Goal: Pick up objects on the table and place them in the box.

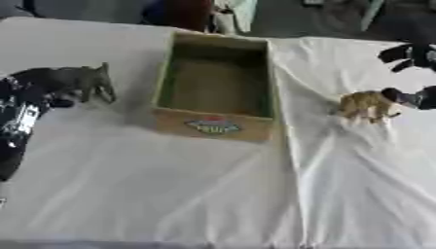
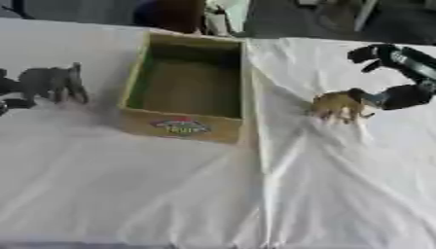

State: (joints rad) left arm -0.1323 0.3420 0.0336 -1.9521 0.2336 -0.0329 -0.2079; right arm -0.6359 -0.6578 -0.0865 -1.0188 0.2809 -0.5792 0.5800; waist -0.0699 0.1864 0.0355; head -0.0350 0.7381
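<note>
Two toy animals flank an open cardboard box (image 1: pixel 214 85) on a white cloth (image 1: pixel 170 185).

The grey toy animal (image 1: pixel 75 80) stands left of the box, clear of its wall, with the left hand (image 1: pixel 21 99) just beside it; I cannot tell whether its fingers are curled. The tan toy animal (image 2: pixel 339 105) stands right of the box, well apart from it, the right hand (image 2: pixel 393 78) curled with a fingertip at its rear. The near half of the cloth is bare and wrinkled.
</note>
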